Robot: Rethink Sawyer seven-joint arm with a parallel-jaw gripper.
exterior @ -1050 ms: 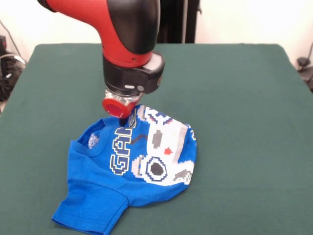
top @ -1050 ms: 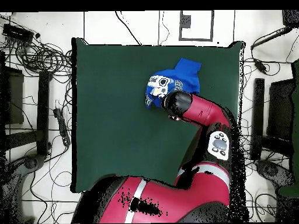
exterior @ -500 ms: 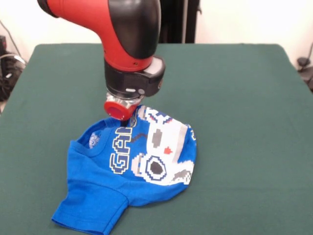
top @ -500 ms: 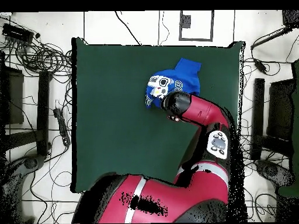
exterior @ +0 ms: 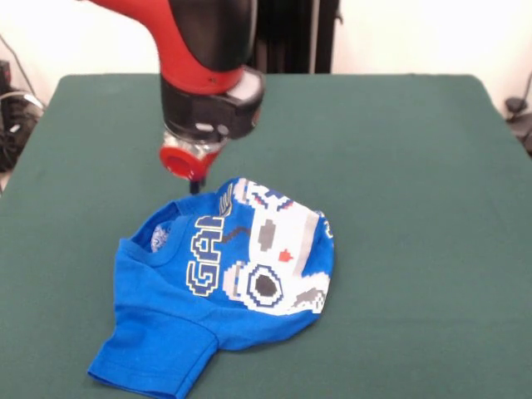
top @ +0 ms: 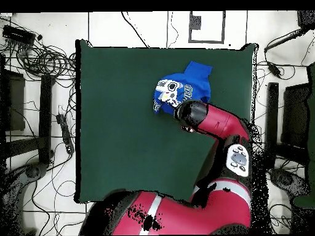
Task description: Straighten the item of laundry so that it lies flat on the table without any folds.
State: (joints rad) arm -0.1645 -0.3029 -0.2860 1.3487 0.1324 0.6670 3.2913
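Just below and camera-side of the gripper (exterior: 194, 184): the item of laundry (exterior: 229, 287), bunched on the table (exterior: 399, 166), apart from it; long axis running toward the near-left sleeve; finger state impossible to tell; nothing gripped, apparently.

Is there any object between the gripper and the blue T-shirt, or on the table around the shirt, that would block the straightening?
Nothing visible does. The gripper hangs just beyond the far edge of the T-shirt, with only bare table between them. No other object shows on the green surface around the shirt, which lies bunched and folded.
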